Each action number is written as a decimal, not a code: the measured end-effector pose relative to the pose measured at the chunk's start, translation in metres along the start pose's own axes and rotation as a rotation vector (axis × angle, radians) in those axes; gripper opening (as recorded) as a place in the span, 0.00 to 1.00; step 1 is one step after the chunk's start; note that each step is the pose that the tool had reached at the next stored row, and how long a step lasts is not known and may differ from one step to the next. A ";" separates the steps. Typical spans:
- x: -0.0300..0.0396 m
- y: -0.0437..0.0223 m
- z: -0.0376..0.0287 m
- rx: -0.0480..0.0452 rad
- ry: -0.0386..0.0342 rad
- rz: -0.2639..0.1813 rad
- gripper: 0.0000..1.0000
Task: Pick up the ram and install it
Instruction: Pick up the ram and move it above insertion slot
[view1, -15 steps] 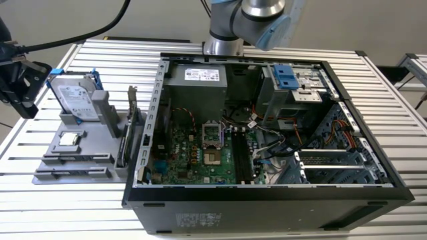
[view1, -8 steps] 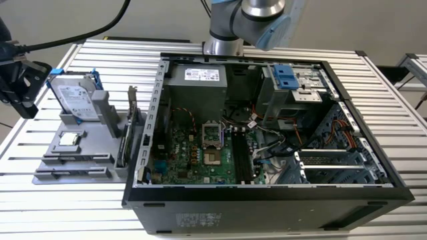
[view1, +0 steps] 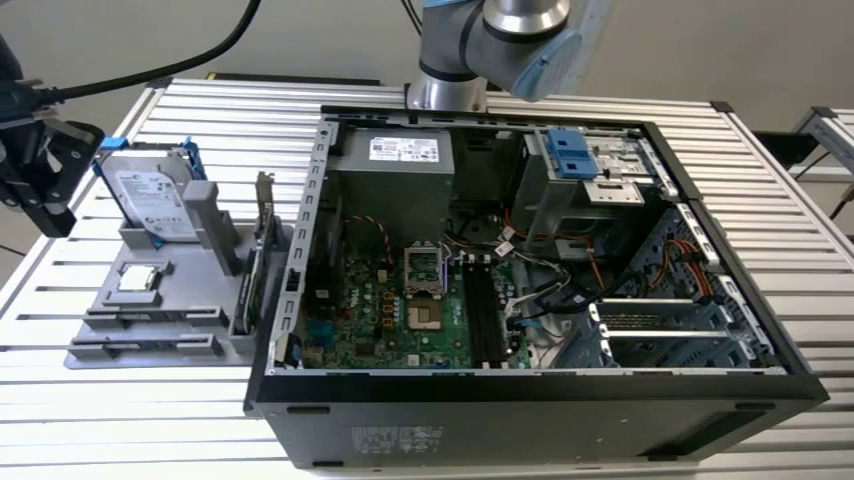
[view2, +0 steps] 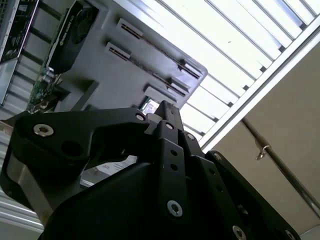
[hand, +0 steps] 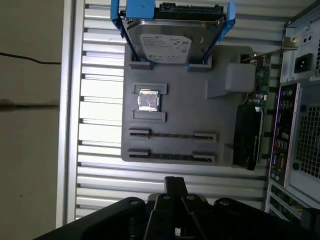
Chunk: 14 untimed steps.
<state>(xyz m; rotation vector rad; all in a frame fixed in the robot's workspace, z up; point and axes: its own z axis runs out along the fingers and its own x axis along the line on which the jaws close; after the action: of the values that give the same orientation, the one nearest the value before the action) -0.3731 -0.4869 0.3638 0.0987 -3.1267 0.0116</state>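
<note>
Hanging over the exterior view's left edge of a ribbed silver metal table (view1: 120, 430), the black two-fingered gripper (view1: 55, 222) sits just left of a grey plastic parts tray (view1: 200, 300) and touches nothing. In both wrist views its fingers (hand: 169, 186) are clenched together into one narrow tip, with no gap and nothing held between them.

The ram (hand: 172, 156), a long, flat, dark circuit stick, seems to stand on edge in the nearest of two parallel slots at the tray's near end. In the first wrist view it shows as no more than a thin dark strip, so I cannot be sure of it. Its long axis lies level, running from the exterior view's left to its right, well apart from the gripper.

Farther back on the tray sit a small square silver processor chip (view1: 138, 280) and, at the far end, a silver hard drive in a blue frame (view1: 150, 200) propped upright. A tall expansion card with a metal bracket (view1: 260, 250) stands along the tray's right side. Right of it lies an open black computer case (view1: 534, 400) with a green motherboard (view1: 400, 320) inside.
</note>
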 end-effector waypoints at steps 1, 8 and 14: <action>0.0000 0.0000 0.0000 0.0000 -0.0001 -0.004 0.00; 0.0000 -0.0001 0.0002 0.0002 -0.0003 -0.023 0.00; 0.0000 -0.0001 0.0000 0.0005 -0.0002 -0.034 0.00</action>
<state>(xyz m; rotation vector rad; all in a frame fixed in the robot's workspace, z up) -0.3730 -0.4869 0.3638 0.1525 -3.1246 0.0120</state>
